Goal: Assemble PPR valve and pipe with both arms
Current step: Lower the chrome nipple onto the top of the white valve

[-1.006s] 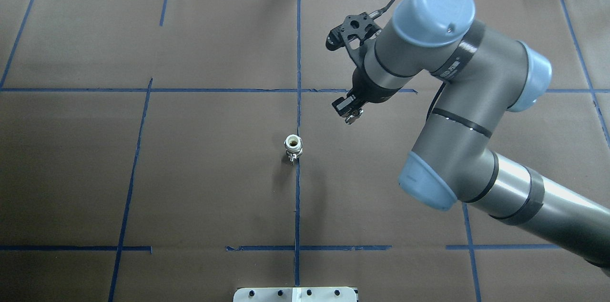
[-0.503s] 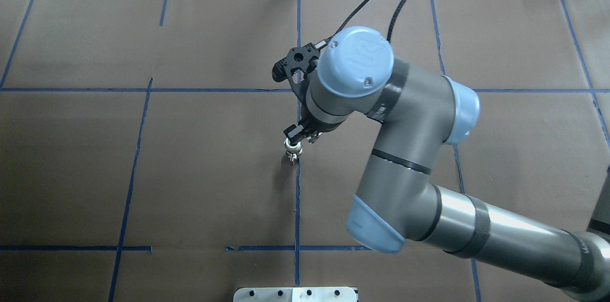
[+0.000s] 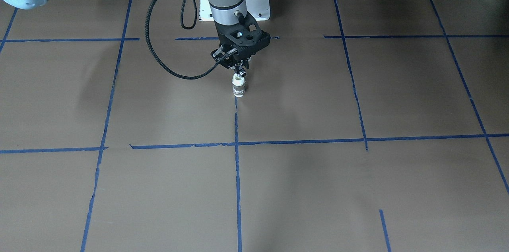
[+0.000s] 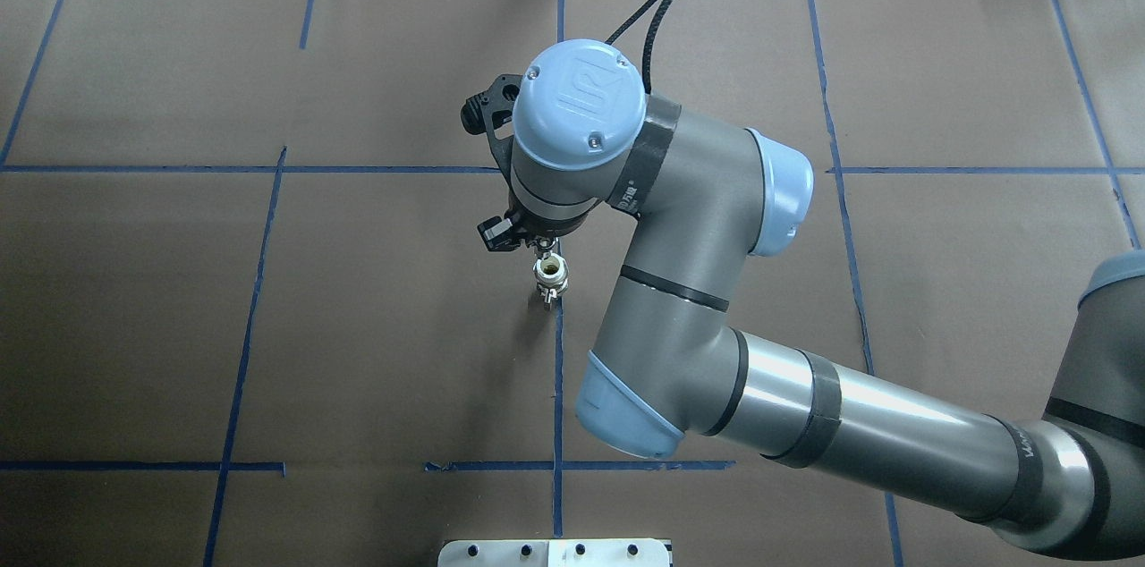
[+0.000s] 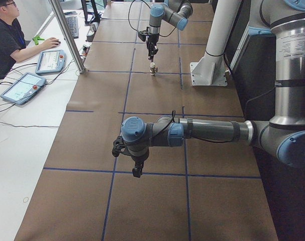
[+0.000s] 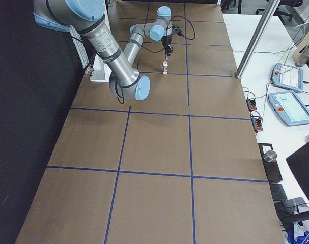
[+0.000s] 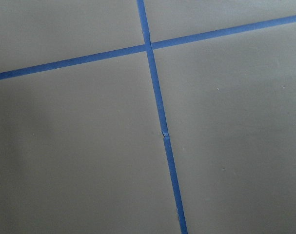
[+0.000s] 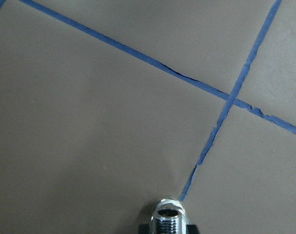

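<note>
A small valve part (image 4: 550, 274) with a white collar and chrome body stands upright on the brown table (image 4: 376, 325), on the centre tape line. It also shows in the front view (image 3: 238, 86). My right gripper (image 4: 543, 247) hangs straight down just above it (image 3: 239, 70), shut on a small chrome threaded fitting (image 8: 168, 217). The fitting's tip is close over the white collar; I cannot tell if they touch. My left gripper (image 5: 137, 170) shows only in the left side view, far from the valve part, low over the table; open or shut I cannot tell.
Blue tape lines (image 4: 556, 388) divide the table. The white pedestal base (image 3: 254, 5) is at the robot's edge. A black cable (image 3: 159, 57) loops beside the right wrist. An operator (image 5: 11, 35) with tablets sits at a side desk beyond a metal post (image 5: 67, 35).
My right arm has swung left and towards the robot, carrying the chrome fitting from right of the centre line to just above the valve part. The valve part has not moved.
</note>
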